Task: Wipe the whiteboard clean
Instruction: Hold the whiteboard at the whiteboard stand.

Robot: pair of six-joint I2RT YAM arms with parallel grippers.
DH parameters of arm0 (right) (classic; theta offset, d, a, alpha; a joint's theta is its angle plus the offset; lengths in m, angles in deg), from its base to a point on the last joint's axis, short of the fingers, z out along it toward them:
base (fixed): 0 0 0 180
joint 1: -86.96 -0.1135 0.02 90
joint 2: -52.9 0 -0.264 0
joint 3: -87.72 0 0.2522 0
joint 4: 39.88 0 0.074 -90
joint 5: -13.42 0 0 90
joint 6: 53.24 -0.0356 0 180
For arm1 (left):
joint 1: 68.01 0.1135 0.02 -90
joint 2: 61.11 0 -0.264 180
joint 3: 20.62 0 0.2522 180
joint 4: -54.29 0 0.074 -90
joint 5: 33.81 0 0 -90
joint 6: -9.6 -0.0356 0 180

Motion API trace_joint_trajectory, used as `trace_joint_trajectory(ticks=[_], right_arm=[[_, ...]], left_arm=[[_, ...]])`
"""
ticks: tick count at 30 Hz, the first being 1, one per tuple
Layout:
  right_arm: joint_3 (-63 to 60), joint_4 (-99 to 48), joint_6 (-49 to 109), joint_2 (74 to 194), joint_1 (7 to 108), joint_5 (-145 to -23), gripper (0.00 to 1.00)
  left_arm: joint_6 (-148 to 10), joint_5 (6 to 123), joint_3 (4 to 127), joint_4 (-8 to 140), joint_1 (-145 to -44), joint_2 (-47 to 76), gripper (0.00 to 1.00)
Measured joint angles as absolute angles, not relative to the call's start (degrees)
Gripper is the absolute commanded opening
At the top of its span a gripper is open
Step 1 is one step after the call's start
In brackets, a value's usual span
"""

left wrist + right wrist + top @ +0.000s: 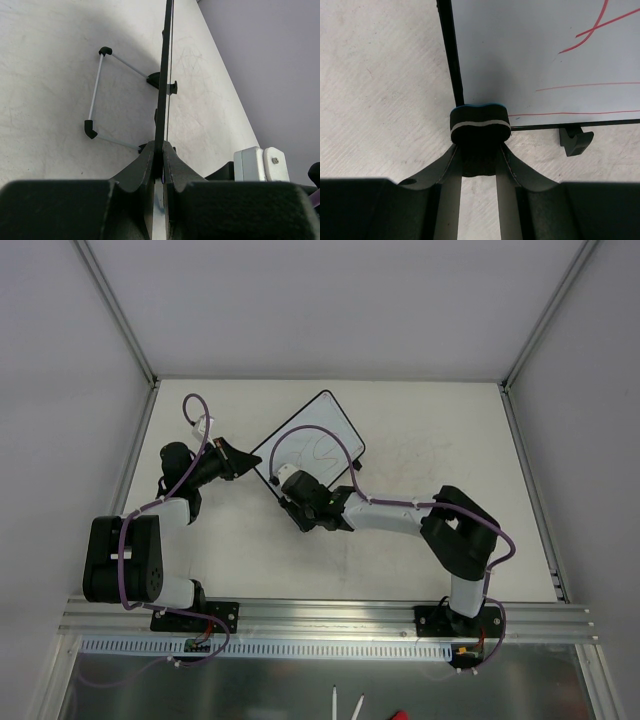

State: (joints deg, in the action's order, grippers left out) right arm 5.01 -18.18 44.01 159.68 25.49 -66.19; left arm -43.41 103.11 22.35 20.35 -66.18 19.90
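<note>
One whiteboard (318, 435) stands on edge toward the far middle of the table (440, 430). It has several red strokes (592, 25) on its face, and one black foot (575, 140) shows under its rim. My left gripper (163, 148) is pinched tight on its left edge, with that arm folded back at the elbow. My right gripper (480, 150) clamps the one black eraser (480, 124) against the board's lower corner, with that arm stretched leftward and low.

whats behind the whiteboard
Behind the whiteboard, a thin wire stand with black corners reaches from its back down to the table. The back face itself is seen only edge-on, so what is on it cannot be told.
</note>
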Motion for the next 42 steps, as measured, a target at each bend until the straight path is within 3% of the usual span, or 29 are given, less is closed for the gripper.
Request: trace_joint_trajectory(ticks=[16, 20, 27, 35, 42], right_arm=[[1.89, -9.54, 43.6, 154.26, 27.22, -68.0, 0.0], [-0.87, -7.86, 43.88, 150.45, 28.51, -68.09, 0.0], [-0.98, -6.77, 44.25, 146.06, 33.29, -68.5, 0.0], [-0.28, -5.61, 44.51, 145.93, 33.86, -69.4, 0.0], [-0.28, -5.5, 44.6, 145.8, 34.06, -69.53, 0.0]], left_arm=[[-43.26, 103.7, 23.53, 20.81, -66.16, 20.91, 0.0], [-42.45, 103.72, 23.86, 20.81, -66.05, 21.13, 0.14], [-40.37, 104.37, 23.97, 20.15, -64.91, 21.19, 0.25], [-34.73, 105.44, 23.86, 12.76, -62.49, 23.47, 0.49], [-29.77, 106.08, 22.2, 5.05, -61.53, 26.29, 0.54]])
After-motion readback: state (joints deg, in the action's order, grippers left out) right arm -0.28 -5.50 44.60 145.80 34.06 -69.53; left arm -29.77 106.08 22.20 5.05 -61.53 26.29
